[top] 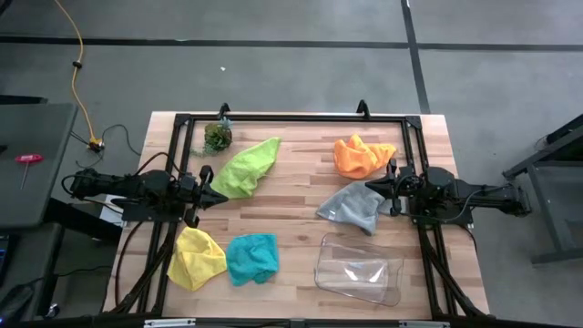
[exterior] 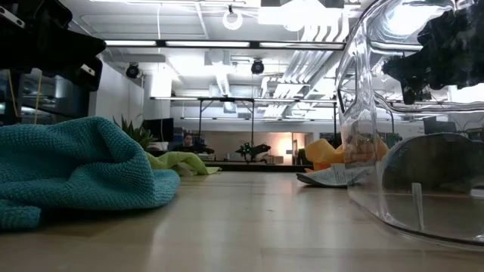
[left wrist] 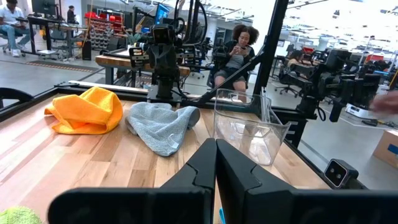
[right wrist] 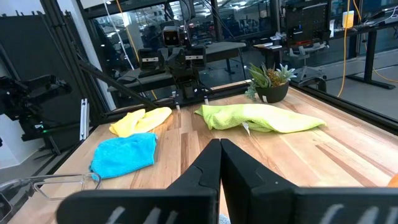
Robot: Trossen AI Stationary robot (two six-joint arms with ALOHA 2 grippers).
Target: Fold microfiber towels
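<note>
Five crumpled towels lie around the clear tray [top: 358, 270]: grey [top: 352, 207] just behind it, orange [top: 362, 155] beyond, teal [top: 251, 258] and yellow [top: 196, 258] beside it, lime [top: 246, 167] farther off. We should start by flattening the grey one on the bench [top: 291, 196], since both the left gripper [top: 217, 195] and right gripper [top: 373, 187] have jaws pressed together, empty

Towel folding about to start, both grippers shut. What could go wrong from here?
1. The grey towel lies close to the clear tray; dragging it flat may shove the tray.
2. The lime green towel lies near the small plant; spreading it could tip the plant.
3. All towels lie crumpled, so corners are hard to find.
</note>
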